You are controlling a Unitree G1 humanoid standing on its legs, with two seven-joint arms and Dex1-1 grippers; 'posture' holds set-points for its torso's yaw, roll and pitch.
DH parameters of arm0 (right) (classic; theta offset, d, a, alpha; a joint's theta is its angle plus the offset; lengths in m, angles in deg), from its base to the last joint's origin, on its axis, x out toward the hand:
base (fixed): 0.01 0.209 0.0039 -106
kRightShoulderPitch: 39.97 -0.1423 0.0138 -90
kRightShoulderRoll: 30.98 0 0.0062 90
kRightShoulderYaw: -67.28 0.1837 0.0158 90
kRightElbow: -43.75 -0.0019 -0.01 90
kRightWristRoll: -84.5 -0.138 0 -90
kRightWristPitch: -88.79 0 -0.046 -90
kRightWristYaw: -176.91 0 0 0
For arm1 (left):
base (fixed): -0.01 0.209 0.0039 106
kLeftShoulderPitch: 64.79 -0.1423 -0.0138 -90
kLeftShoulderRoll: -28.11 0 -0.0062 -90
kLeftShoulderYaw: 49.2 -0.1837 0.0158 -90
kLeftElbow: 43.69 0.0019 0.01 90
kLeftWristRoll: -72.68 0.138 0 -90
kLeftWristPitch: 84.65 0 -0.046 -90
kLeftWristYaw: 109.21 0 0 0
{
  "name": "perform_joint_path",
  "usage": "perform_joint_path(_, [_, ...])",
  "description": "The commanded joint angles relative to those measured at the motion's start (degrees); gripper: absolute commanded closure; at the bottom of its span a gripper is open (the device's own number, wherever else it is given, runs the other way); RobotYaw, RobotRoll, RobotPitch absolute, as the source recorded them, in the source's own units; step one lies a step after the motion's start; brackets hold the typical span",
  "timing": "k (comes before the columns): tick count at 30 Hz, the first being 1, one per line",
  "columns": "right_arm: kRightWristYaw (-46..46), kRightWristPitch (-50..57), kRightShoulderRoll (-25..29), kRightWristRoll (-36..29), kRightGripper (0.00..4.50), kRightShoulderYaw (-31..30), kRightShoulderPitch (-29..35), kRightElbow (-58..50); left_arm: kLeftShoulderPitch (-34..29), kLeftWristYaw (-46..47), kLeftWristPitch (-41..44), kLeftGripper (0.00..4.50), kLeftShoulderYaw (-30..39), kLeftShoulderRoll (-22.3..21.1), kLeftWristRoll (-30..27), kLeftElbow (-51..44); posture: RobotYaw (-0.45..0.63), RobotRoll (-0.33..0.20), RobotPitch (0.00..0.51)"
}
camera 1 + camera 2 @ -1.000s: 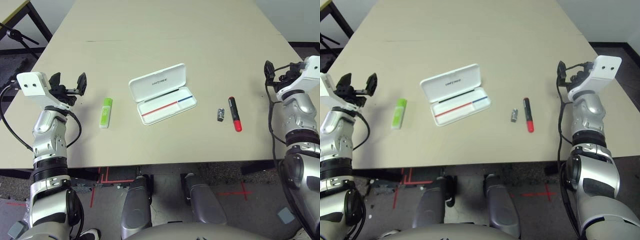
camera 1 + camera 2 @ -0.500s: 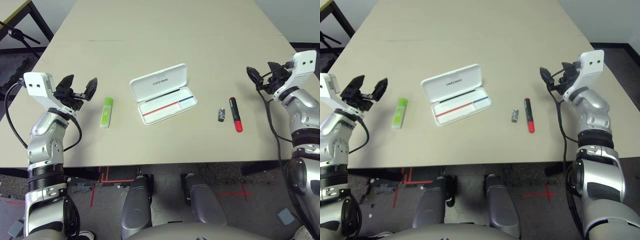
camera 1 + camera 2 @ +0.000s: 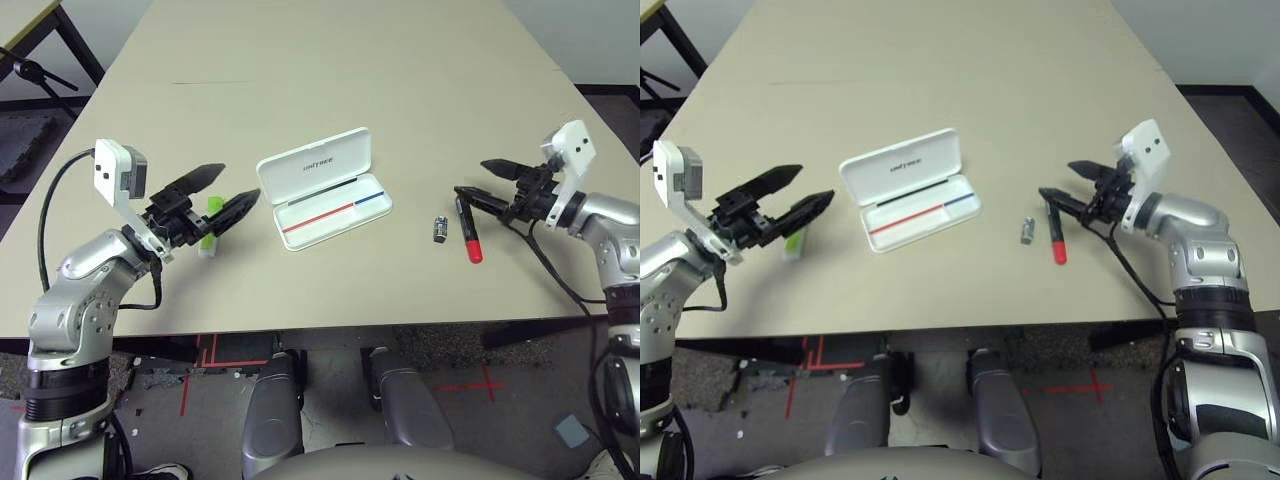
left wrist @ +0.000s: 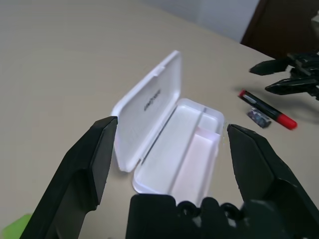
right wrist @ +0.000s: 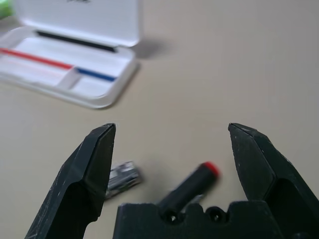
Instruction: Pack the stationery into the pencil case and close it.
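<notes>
The white pencil case lies open at the table's middle, lid up, red and blue lines inside. The green-and-white highlighter lies left of it, partly hidden under my open left gripper, which hovers over it and points at the case. Right of the case lie a tiny dark metal piece and the black marker with a red cap. My right gripper is open just above the marker's far end. In the right wrist view the marker and the metal piece lie between its fingers, untouched.
The beige table stretches wide and bare behind the case. Its front edge runs close below the items. A dark stand sits off the table's far left corner.
Both arms have swung inward from the table's sides. The left gripper now hovers over the highlighter and the right one over the marker's far end. Nothing on the table has moved.
</notes>
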State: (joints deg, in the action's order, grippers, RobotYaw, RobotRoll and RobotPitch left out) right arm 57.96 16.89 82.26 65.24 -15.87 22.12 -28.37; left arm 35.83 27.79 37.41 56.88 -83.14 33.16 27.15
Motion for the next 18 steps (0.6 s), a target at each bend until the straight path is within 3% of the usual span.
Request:
perform_joint_path(1, [2.3,2.7,1.3,-1.1,0.00,-1.4,1.3,-4.1,-0.7,-0.8,2.6,0.05,-4.6,-1.1,0.2,-3.8,-0.08,0.000,0.164])
perform_joint_path(9, [3.3,6.0,1.2,-2.4,0.00,-1.8,2.4,-8.4,1.8,0.0,2.1,0.05,-13.8,-0.3,6.1,-4.1,-0.10,0.000,0.162])
perform_joint_path(18, [1.6,6.6,-0.7,-2.6,0.00,-3.0,3.8,-11.3,5.4,0.3,8.7,0.05,-24.0,-2.1,12.5,-2.0,-0.12,0.000,0.166])
